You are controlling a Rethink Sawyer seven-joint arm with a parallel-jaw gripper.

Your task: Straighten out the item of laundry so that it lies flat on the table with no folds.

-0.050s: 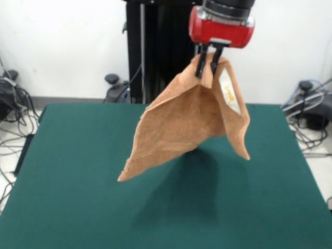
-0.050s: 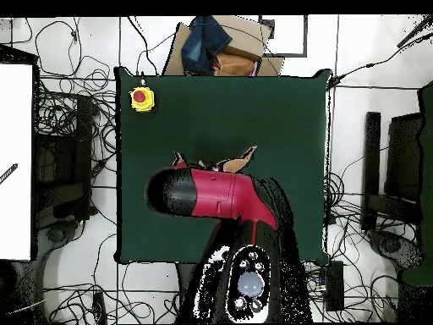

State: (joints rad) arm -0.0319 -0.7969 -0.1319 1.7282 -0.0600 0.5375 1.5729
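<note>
Front view has the black two-finger gripper (image 1: 208,61) pinching the orange-tan terry-cloth towel (image 1: 187,122) by its top — it hangs straight down, clear of the dark green felt table (image 1: 78,171).

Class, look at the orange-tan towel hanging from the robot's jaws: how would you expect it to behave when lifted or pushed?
The towel is probably floppy: pinched at one spot by the gripper, it droops in folds with corners hanging free. It seems light, since a small pinch holds it clear of the table. Pushed, it would likely bunch, not slide.
</note>
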